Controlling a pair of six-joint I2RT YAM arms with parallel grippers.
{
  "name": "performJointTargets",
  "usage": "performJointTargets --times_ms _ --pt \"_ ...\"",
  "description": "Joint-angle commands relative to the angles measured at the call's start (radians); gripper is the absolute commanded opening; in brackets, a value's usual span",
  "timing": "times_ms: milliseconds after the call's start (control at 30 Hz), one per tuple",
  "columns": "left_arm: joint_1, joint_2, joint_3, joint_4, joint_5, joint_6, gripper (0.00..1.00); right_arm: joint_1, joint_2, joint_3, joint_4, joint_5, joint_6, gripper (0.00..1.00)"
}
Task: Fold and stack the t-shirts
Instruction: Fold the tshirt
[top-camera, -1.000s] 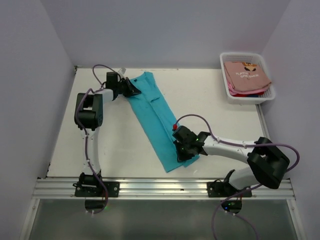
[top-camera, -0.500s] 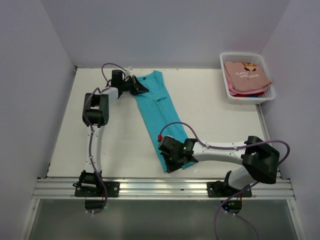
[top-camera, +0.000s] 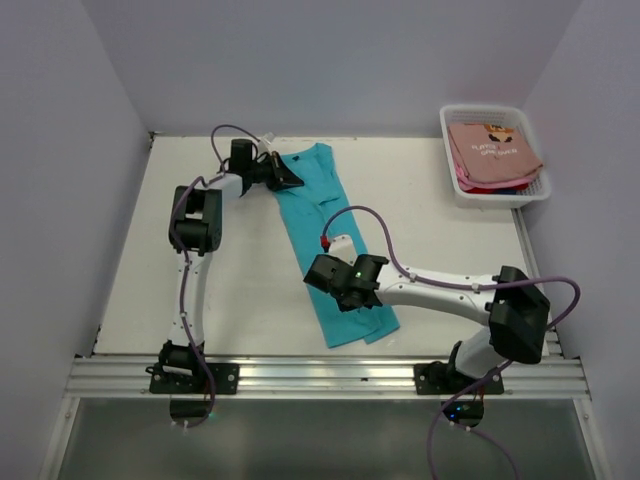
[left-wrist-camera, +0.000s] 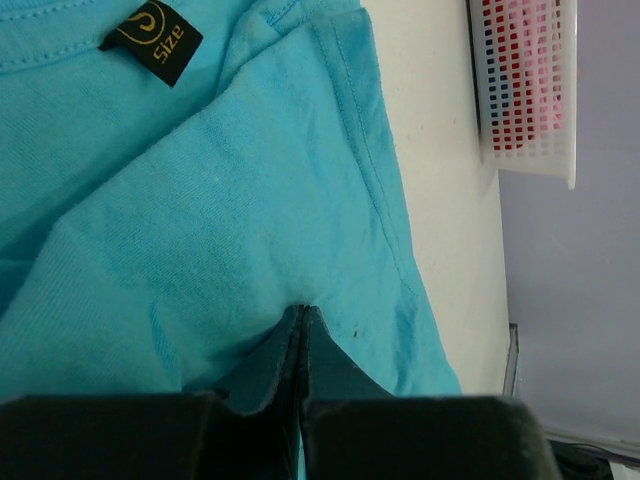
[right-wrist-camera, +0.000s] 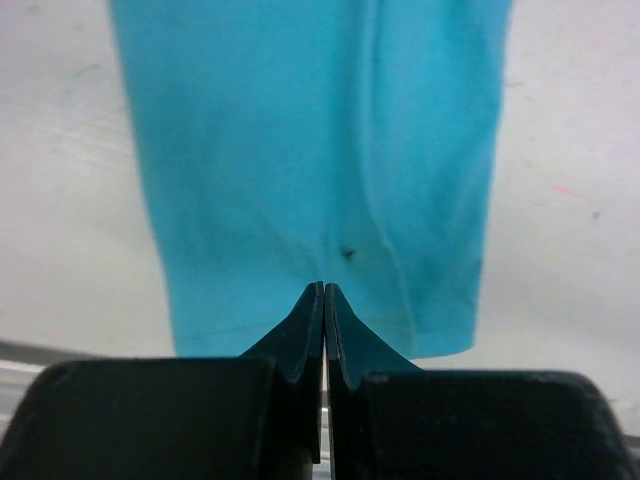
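Bright, even light; near foreground seemingly soft.

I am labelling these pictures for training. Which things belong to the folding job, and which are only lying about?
Belongs to the job: long teal cloth t-shirt, laid out flat; salmon-pink printed cloth t-shirt.
Only lying about: white perforated plastic basket; white flat table; silver metal rail.

White plastic basket (top-camera: 500, 199) at far right corner, white table (top-camera: 430, 200), metal rail (top-camera: 320, 375)

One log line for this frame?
left gripper shut on teal t-shirt collar end | right gripper shut over hem end | pink t-shirt in basket
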Motion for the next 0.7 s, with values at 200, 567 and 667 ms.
performJointTargets --times_ms 200,567,667 --pt "0.001 -0.031 0.027 -0.083 -0.036 0.075 0.00 -0.017 0.055 -0.044 -0.103 0.163 0.114 0.00" --pt "0.000 -0.070 -0.030 -0.073 -0.053 0.085 0.00 -0.017 -0.050 -0.135 0.093 -0.003 0.028 0.00" --pt "0.000 -0.073 -0.042 -0.074 -0.054 0.092 0.00 -0.019 -0.047 -0.135 0.127 -0.021 0.019 0.00"
